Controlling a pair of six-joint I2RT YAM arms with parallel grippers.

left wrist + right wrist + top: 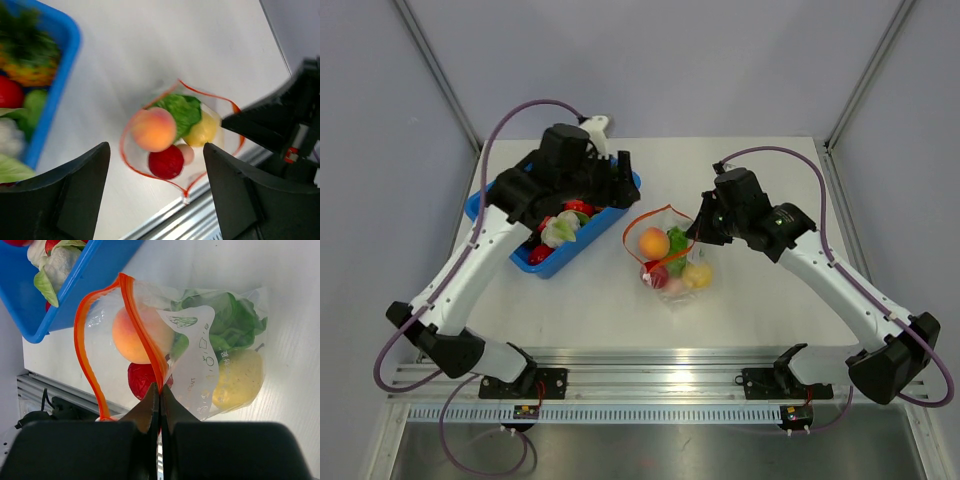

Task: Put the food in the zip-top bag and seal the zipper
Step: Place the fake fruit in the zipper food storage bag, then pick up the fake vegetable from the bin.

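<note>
The clear zip-top bag [672,262] lies on the table with its mouth held open. Inside are an orange peach [134,335], green lettuce [231,319], a yellow pear [240,380] and a red piece [141,381]. My right gripper [160,390] is shut on the red-orange zipper [145,332] at the bag's near rim, seen from above at the bag's right side [703,230]. My left gripper [620,172] hangs open and empty over the blue bin's far right end. In the left wrist view the left gripper [156,149] frames the open bag [131,155] below.
The blue bin [482,207] stands left of the bag and holds more food: lettuce [560,230], red pieces [578,207] and others. The metal rail [660,380] runs along the table's near edge. The right arm [280,130] fills the right of the left wrist view.
</note>
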